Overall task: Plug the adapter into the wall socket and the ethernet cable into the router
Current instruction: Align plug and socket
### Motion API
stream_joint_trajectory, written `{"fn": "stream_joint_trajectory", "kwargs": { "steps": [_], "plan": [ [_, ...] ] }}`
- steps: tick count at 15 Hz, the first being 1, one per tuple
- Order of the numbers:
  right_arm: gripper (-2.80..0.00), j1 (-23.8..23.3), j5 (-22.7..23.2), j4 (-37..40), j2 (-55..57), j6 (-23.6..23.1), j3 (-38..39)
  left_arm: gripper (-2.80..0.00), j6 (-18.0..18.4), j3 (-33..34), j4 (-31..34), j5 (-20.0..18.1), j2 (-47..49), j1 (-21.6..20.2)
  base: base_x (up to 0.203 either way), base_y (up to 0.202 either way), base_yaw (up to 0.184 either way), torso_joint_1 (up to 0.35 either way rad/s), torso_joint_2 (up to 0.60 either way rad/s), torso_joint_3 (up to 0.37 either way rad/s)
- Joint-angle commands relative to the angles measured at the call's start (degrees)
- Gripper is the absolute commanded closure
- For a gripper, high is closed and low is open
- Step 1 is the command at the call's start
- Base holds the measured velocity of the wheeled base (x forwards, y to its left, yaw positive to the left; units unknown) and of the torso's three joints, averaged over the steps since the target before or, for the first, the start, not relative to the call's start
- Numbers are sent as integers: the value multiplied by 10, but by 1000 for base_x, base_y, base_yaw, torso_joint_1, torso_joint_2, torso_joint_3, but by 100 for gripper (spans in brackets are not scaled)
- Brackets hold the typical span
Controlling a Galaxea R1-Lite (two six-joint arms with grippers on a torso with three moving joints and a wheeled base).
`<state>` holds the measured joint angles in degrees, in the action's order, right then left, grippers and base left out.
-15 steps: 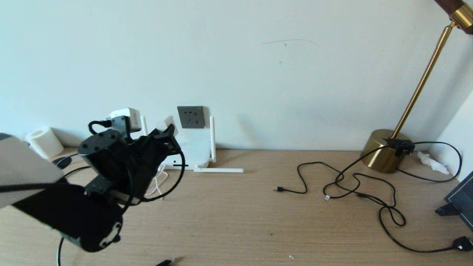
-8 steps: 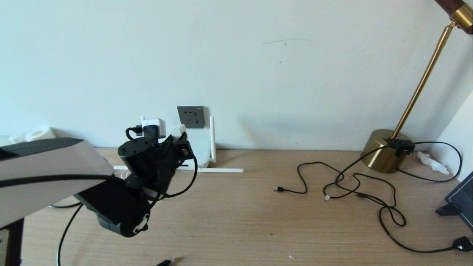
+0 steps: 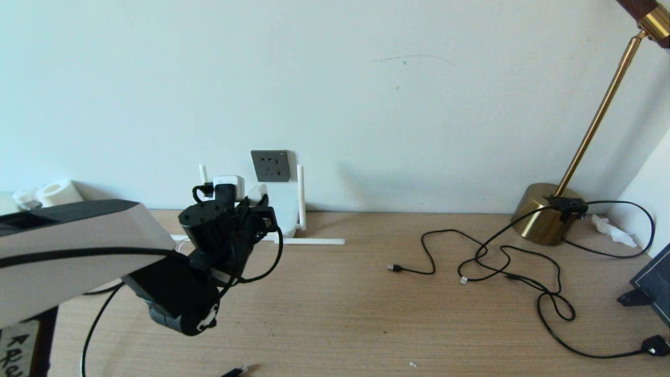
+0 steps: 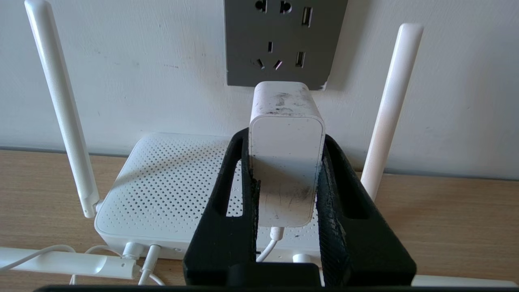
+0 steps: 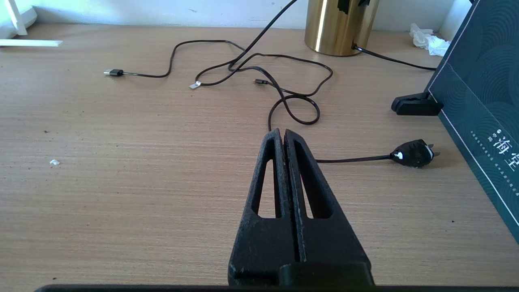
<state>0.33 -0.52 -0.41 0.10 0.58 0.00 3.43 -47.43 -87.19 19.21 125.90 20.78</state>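
Observation:
My left gripper (image 4: 285, 140) is shut on the adapter (image 4: 286, 162), a white rounded block with its thin white cord trailing from its near end. The adapter hangs above the router (image 4: 162, 190), just below and short of the dark grey wall socket (image 4: 284, 40). In the head view the left gripper (image 3: 259, 207) and adapter (image 3: 255, 192) sit left of and below the wall socket (image 3: 270, 165), in front of the router (image 3: 282, 212). The ethernet cable shows only as a small black connector (image 3: 234, 372) at the table's front edge. My right gripper (image 5: 282, 132) is shut on nothing, well above bare table.
Two router antennas (image 4: 61, 105) stand upright either side of the socket; another (image 3: 309, 241) lies flat on the table. Thin black cords (image 3: 502, 262), a brass lamp base (image 3: 544, 212), a black plug (image 3: 654, 345) and a dark box (image 3: 654, 283) occupy the right. A white roll (image 3: 57, 192) stands far left.
My left arm has carried the adapter to the right and towards the wall, closer to the socket. Its grip on the adapter is unchanged. The right gripper has not moved.

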Motion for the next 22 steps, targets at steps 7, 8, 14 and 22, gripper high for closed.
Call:
{"fn": "stream_joint_trajectory", "kwargs": {
  "steps": [7, 8, 14, 22],
  "plan": [
    [0, 0, 0, 0, 0, 0, 0, 0, 35, 48, -5, -7, -40, -4, 0, 0, 0, 0, 0, 0],
    [0, 0, 0, 0, 0, 0, 0, 0, 50, 55, -5, -9, -49, -5, 0, 0, 0, 0, 0, 0],
    [0, 0, 0, 0, 0, 0, 0, 0, 75, 19, -5, -28, -42, -16, 0, 0, 0, 0, 0, 0],
    [0, 0, 0, 0, 0, 0, 0, 0, 74, -62, -5, -27, 2, -33, 0, 0, 0, 0, 0, 0]
  ]
}}
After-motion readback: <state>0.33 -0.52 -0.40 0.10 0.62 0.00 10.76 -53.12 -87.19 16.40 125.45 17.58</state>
